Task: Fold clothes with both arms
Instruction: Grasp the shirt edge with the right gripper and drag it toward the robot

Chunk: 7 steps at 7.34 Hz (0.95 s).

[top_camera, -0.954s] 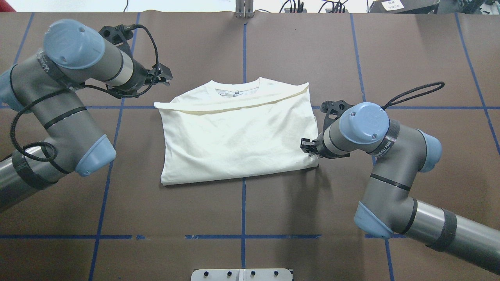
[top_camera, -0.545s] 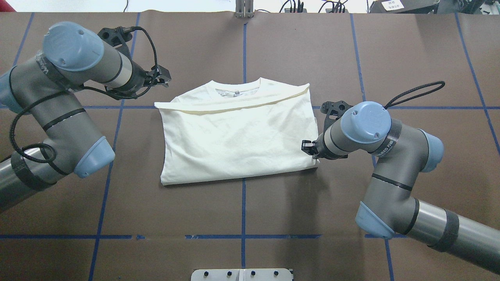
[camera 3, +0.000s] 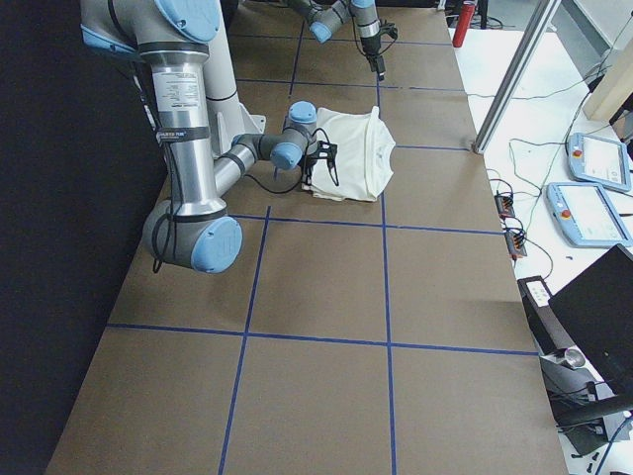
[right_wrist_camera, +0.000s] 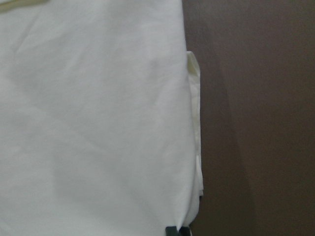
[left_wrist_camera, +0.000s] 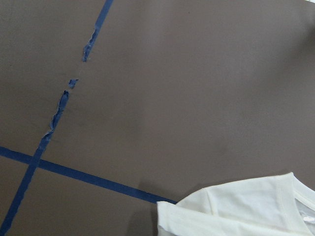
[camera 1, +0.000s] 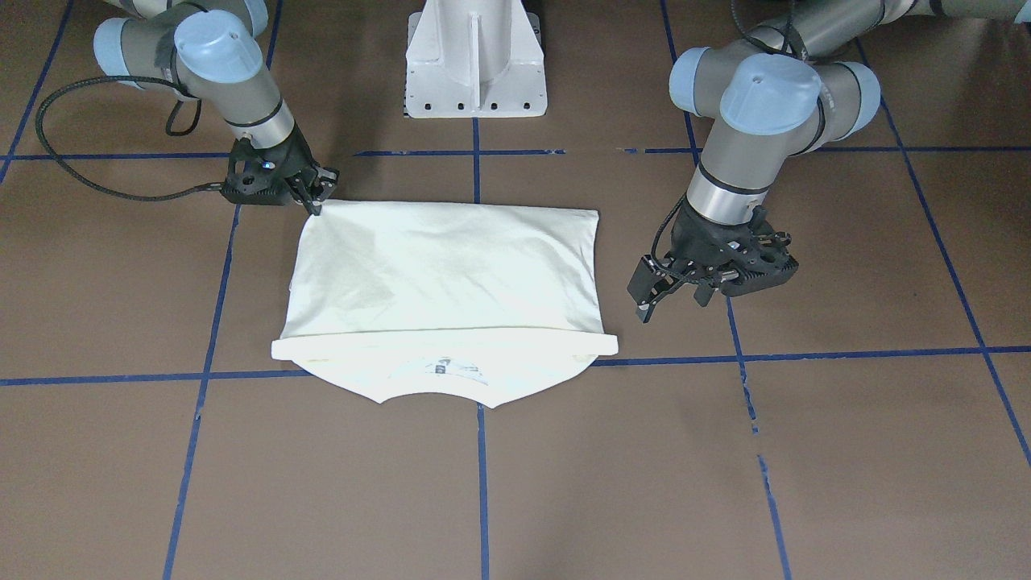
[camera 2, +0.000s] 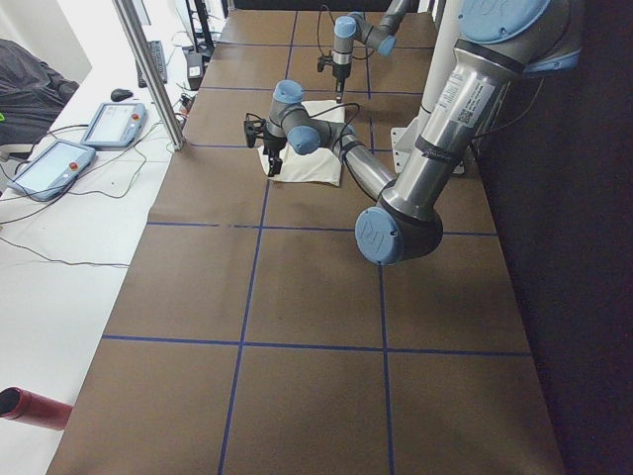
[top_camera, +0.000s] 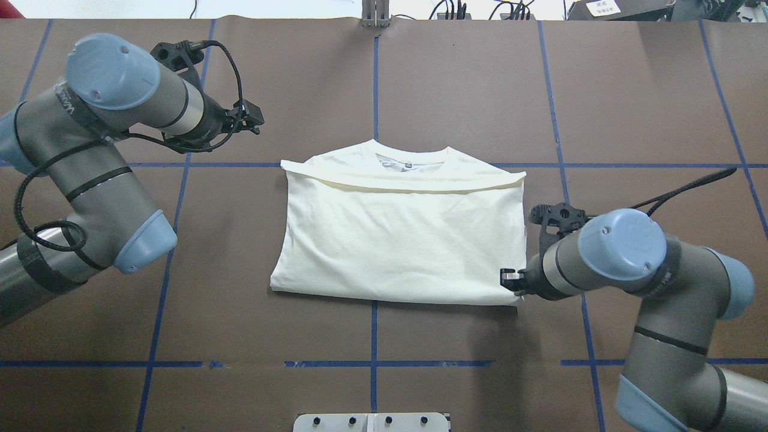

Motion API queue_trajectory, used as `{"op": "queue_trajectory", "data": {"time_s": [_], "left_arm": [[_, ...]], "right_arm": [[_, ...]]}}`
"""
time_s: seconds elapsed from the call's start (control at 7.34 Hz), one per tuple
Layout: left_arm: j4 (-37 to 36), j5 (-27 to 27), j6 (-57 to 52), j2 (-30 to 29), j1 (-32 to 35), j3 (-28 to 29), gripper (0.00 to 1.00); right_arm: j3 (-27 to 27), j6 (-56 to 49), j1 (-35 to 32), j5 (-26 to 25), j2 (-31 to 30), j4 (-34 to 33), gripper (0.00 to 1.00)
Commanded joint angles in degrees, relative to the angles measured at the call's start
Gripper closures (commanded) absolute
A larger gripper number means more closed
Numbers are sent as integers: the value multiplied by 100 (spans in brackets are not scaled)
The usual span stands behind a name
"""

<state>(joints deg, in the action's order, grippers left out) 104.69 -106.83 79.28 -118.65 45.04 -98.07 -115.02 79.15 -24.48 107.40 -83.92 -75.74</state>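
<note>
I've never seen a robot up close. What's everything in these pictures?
T-shirt: one, cream-white, folded flat mid-table.
table cover: one, brown, under everything.
tape lines: several, blue, a grid on the table cover.
pedestal: one, white, at the robot's edge of the table.
handheld screens: two, grey, on the white bench beyond the far edge.
metal post: one, silver, at that far edge.
left arm: one, silver-grey with light-blue caps, beside the T-shirt's far corner.
right arm: one, same colours, at the T-shirt's other side.
left tool: one, black, open, hovering clear of the T-shirt.
right tool: one, black, shut on the T-shirt's near corner.
</note>
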Motion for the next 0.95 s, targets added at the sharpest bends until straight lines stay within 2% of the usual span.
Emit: {"op": "queue_trajectory", "data": {"time_s": [0.0,0.27,0.41,0.55,0.68,0.82], "left_arm": [[34,-40,-9,-35,-57,-19,0],[87,-49,0,-27,-162,-133,0],[87,-66,0,-26,-232,-169,0],[78,-75,26,-9,-433,-282,0],[95,-75,87,9,-766,-309,0],[174,-58,697,104,-1187,-336,0]], "right_arm": [[-922,213,1037,-8,-973,7,100],[-1190,855,1795,18,-977,7,100],[-1277,874,1815,70,-951,16,1],[-1521,1101,1798,53,-863,16,0],[-1541,1286,1441,27,-619,16,0],[-1454,1287,976,-78,-268,16,0]]}}
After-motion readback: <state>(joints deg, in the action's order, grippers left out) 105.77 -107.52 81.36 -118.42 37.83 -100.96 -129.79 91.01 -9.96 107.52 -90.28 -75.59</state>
